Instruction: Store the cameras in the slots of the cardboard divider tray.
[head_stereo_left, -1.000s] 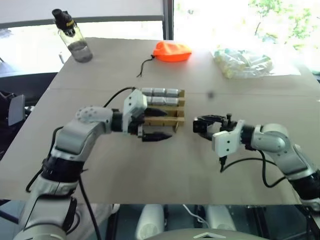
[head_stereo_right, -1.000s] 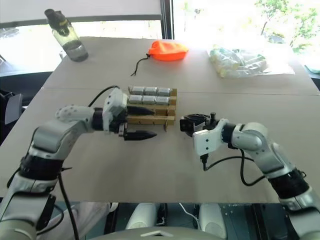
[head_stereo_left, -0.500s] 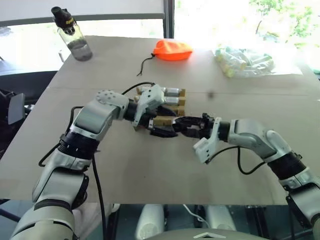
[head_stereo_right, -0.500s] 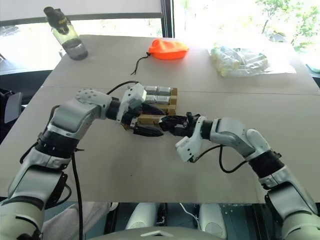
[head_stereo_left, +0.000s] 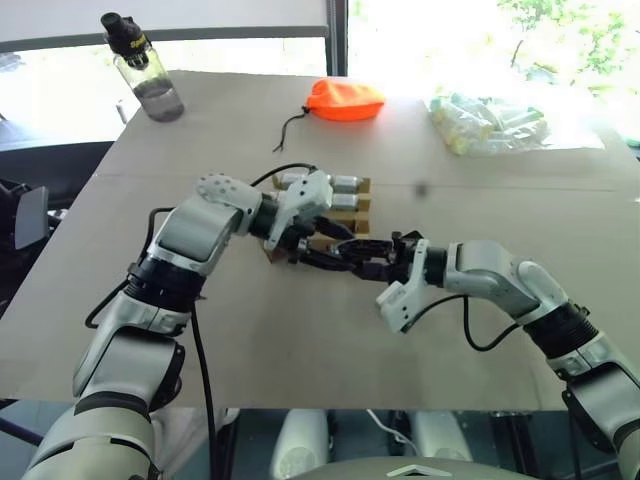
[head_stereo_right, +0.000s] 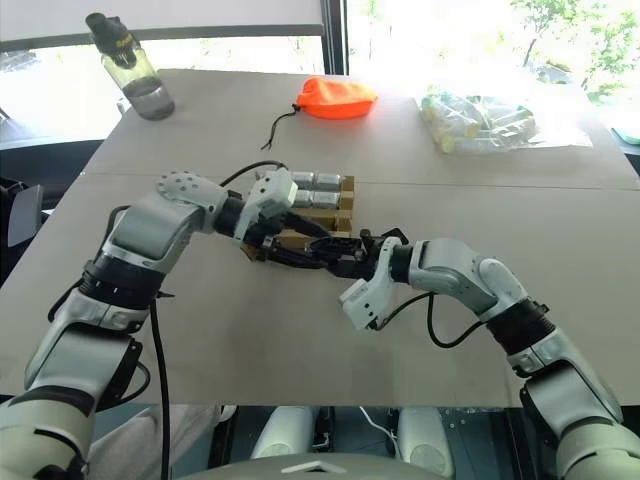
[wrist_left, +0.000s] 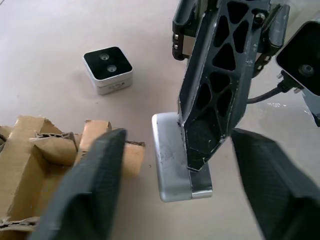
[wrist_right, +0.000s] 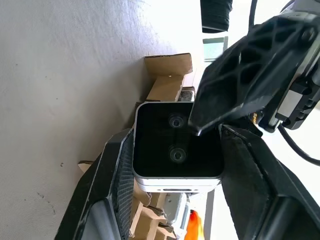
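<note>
Beige counter stretches toward bright windows, carrying a water bottle at the far left, an orange pouch in the middle and a clear bag of tubes at the far right. Near the centre stands the tray, its far rows filled with silver cameras. Both arms meet just in front of it. The right hand is clenched on a camera, pads pressing its two sides, the black lens face toward the wrist view. The left hand straddles that same camera, its fingers spread either side of it and not touching; one left finger tip overlaps the lens face in the right wrist view. Another camera lies loose on the counter, lens up, near the tray's torn cardboard edge.
</note>
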